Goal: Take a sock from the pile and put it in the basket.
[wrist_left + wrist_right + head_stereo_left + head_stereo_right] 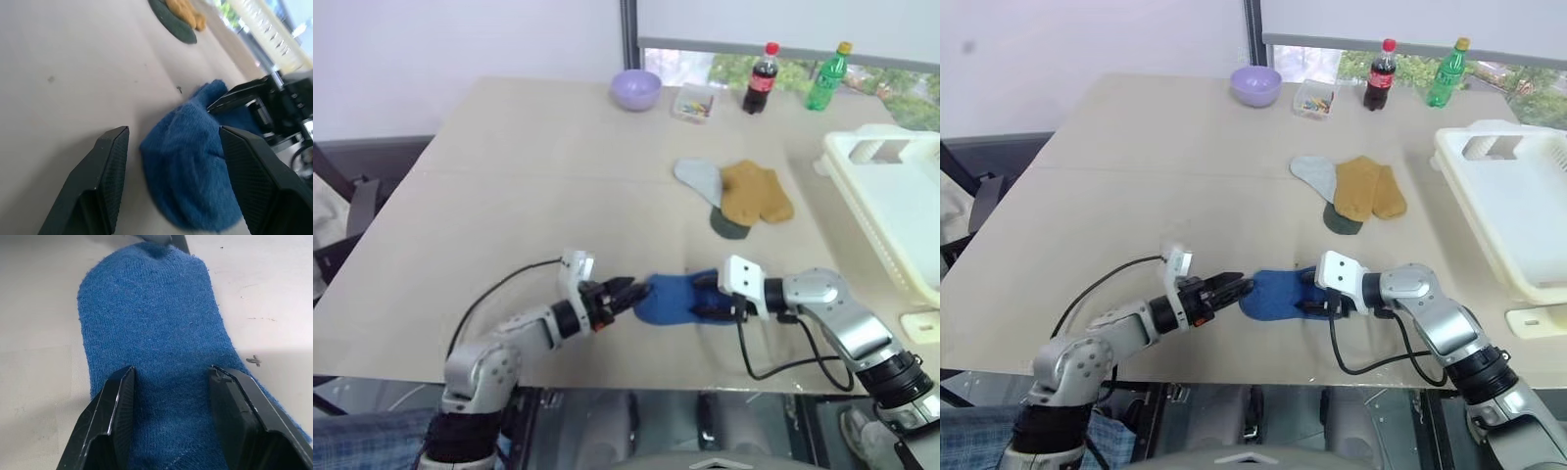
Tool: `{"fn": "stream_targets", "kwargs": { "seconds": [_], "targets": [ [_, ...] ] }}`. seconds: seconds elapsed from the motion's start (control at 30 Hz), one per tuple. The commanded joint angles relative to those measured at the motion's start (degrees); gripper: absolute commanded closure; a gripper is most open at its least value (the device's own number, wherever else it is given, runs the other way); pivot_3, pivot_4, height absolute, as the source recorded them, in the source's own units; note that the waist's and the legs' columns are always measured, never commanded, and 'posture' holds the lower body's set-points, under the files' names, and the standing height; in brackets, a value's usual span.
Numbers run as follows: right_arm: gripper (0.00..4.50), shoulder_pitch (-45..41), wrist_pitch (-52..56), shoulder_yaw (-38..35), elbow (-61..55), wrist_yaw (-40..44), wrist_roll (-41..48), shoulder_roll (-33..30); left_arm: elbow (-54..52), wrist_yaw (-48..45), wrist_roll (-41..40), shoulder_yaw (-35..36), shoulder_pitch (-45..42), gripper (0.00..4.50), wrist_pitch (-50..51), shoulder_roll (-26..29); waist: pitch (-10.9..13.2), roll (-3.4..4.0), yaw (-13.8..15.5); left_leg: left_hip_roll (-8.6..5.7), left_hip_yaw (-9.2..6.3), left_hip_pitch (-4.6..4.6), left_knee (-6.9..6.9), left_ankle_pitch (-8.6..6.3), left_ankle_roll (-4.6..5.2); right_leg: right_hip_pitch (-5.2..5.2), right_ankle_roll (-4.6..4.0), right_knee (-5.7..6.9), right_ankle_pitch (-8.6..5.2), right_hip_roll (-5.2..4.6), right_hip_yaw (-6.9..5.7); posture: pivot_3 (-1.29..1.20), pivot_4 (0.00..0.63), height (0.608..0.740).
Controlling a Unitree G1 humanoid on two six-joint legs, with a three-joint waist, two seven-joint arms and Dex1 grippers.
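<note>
Sock (pixel 671 299) risk — blue one flat on table, both grippers at it.
Left gripper (pixel 171 186) jaws apart; right gripper (pixel 171 416) jaws straddle it unclamped (could snag, slip).

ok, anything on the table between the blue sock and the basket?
Nothing visible. The blue sock lies at the near edge and the white laundry basket sits to the robot's right; the bare table lies between. The sock pile is farther back, off that line.

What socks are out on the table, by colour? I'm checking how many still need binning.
Blue sock: 1
Mustard yellow sock: 2
Pale grey-blue sock: 1
Dark green sock: 1
Total: 5, none in the basket as far as shows.
</note>
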Motion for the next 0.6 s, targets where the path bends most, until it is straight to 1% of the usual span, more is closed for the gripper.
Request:
{"fn": "stream_targets", "kwargs": {
  "seconds": [0.03,0.1,0.2,0.3,0.43,0.6],
  "targets": [
    [2.07,2.01,1.85,1.21,0.4,-0.54,-2.36,-0.28,1.51,-2.61,-0.39,-5.23,-1.2,1.37,5.16,0.42,-0.04,0.03,0.16,0.0,-0.05,0.05,0.0,0.0,0.0,0.05,0.0,0.0,0.0,-0.01,0.0,0.0,0.15,0.73],
    [2.07,2.37,2.0,1.18,-0.02,-0.73,-2.46,-0.23,1.54,-4.91,-2.14,-5.7,-1.93,1.37,7.34,0.94,-0.06,0.04,0.29,0.01,-0.09,0.19,0.0,-0.01,-0.01,0.15,0.1,0.0,-0.07,-0.01,-0.01,0.0,0.15,0.73],
    [2.07,2.74,2.43,1.2,-0.63,-1.46,-2.65,0.1,1.48,-9.97,-3.79,-7.86,-3.38,1.37,10.91,3.44,-0.07,0.05,0.31,0.03,-0.07,0.23,-0.02,-0.01,-0.01,0.15,0.17,0.0,-0.12,-0.02,0.0,0.0,0.15,0.73],
    [2.07,2.83,2.82,1.14,-1.01,-2.07,-2.77,0.65,2.07,-12.41,-4.32,-9.2,-4.33,1.37,12.34,4.01,-0.07,0.05,0.33,0.03,-0.08,0.22,-0.04,-0.01,-0.01,0.14,0.15,0.0,-0.11,-0.02,0.0,0.0,0.15,0.73],
    [2.07,3.45,2.91,1.09,-1.54,-2.24,-3.15,0.61,6.53,-11.74,-6.36,-5.73,-7.14,1.37,12.44,-0.23,-0.06,0.03,0.43,0.03,-0.09,0.21,-0.04,-0.01,-0.01,0.14,0.16,0.0,-0.12,-0.02,0.0,0.0,0.15,0.73],
    [2.07,3.58,3.07,0.88,-1.7,-2.59,-3.58,0.81,8.44,-11.48,-6.08,-3.38,-8.7,1.37,10.8,-2.76,-0.05,0.03,0.37,0.03,-0.15,0.17,-0.03,-0.01,0.0,0.13,0.16,0.01,-0.11,0.0,-0.04,0.0,0.15,0.73]
  ]
}}
